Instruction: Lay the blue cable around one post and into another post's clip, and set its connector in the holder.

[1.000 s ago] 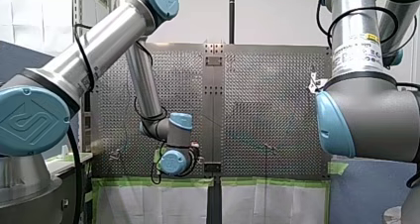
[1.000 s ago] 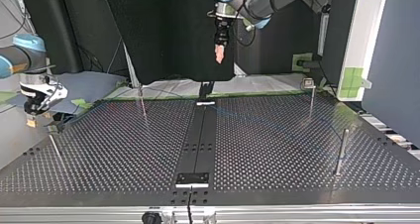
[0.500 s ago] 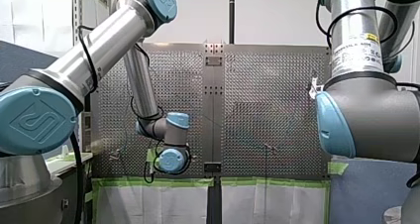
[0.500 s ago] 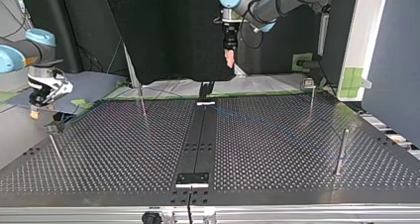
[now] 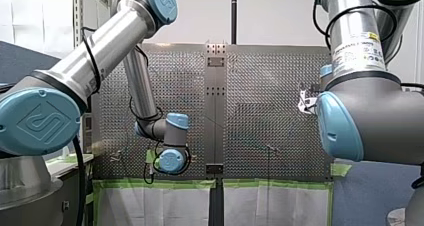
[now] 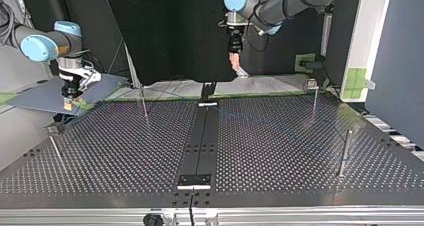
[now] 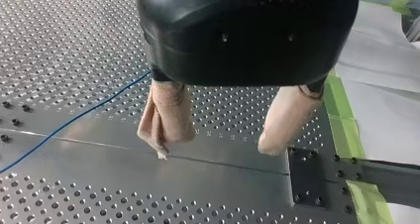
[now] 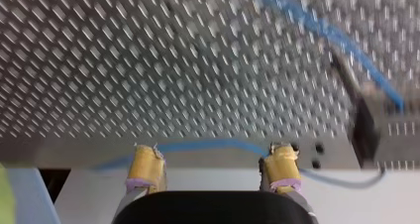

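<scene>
Our right gripper (image 6: 68, 105) has moved in toward the table (image 6: 280, 156); our left gripper (image 6: 234, 66) slid sideways. Both jaws stand wide, holding nothing. The blue cable (image 7: 74, 119) lies on the holey table. A black sheet (image 6: 170, 31) hangs behind.

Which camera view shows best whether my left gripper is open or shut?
The left wrist view: my left gripper hangs over the table, a wide gap between its pale padded fingers. The top view shows it small, its gap unreadable. The front view shows only its arm; the right wrist view misses it.
</scene>
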`<state>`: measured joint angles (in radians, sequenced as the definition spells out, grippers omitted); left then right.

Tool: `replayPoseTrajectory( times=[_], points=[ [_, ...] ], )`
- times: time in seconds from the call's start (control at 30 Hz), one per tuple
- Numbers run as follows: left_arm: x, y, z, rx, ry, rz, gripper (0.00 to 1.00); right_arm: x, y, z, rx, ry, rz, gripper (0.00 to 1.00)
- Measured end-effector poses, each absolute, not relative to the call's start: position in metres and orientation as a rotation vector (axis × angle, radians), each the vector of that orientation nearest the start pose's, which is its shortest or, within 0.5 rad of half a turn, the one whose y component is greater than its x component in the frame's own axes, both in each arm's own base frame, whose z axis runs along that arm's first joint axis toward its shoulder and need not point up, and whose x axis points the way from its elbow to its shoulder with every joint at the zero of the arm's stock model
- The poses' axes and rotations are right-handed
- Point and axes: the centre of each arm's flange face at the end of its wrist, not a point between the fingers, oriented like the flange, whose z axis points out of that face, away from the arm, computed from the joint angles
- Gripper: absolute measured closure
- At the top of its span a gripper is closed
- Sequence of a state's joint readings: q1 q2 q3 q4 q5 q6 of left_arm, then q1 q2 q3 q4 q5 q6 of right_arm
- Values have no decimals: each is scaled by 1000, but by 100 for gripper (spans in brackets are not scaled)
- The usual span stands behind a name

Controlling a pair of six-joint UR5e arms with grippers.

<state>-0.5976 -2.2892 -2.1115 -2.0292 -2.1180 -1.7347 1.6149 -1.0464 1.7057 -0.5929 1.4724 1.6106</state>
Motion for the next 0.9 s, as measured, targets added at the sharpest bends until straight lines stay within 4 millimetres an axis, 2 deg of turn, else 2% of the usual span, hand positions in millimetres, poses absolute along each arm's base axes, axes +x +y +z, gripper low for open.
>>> replayPoseTrajectory(
  times=[0.27, 0.7, 0.9],
  points=[
    [346, -327, -2, -52, 1700, -96, 2, 212, -574, 160, 1388, -1149, 1273, 2],
    [346, -326, -3, -53, 1706, -93, 2, 284, -545, 158, 1395, -1028, 1326, 2],
    [346, -326, -2, -53, 1704, -93, 2, 321, -526, 133, 1479, -988, 1332, 2]
  ],
)
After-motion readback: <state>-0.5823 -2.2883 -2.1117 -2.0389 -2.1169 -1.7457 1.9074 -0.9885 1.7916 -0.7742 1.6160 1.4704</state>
